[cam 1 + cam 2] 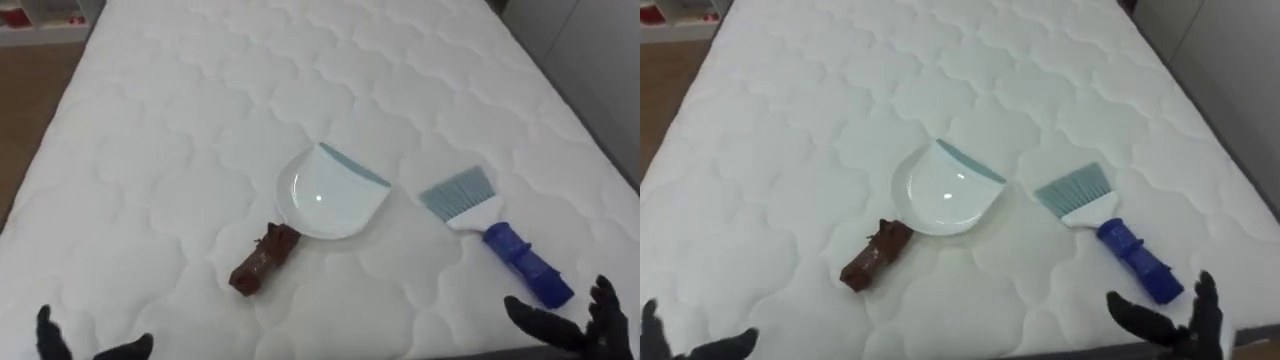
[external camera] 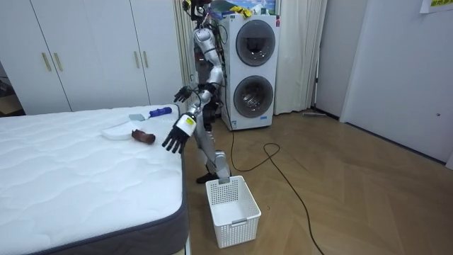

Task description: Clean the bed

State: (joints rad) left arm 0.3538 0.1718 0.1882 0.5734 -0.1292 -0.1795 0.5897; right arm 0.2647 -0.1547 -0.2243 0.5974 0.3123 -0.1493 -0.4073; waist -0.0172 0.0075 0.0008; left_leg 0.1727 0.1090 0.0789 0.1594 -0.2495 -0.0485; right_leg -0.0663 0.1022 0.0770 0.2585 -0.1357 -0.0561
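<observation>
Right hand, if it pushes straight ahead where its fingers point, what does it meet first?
Probably the blue-handled brush with pale bristles, lying on the white quilted mattress just ahead of the open right hand; its height above is unclear.

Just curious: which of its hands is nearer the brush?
Right. The right hand is beside the brush, at its handle end; the left hand is far off, lower left.

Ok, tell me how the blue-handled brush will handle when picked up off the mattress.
The brush looks like stiff plastic, so it should lift in one piece. Its ribbed blue handle probably resists slipping. The bristles likely bend if pressed; lying flat on the mattress, it seems unlikely to roll.
</observation>
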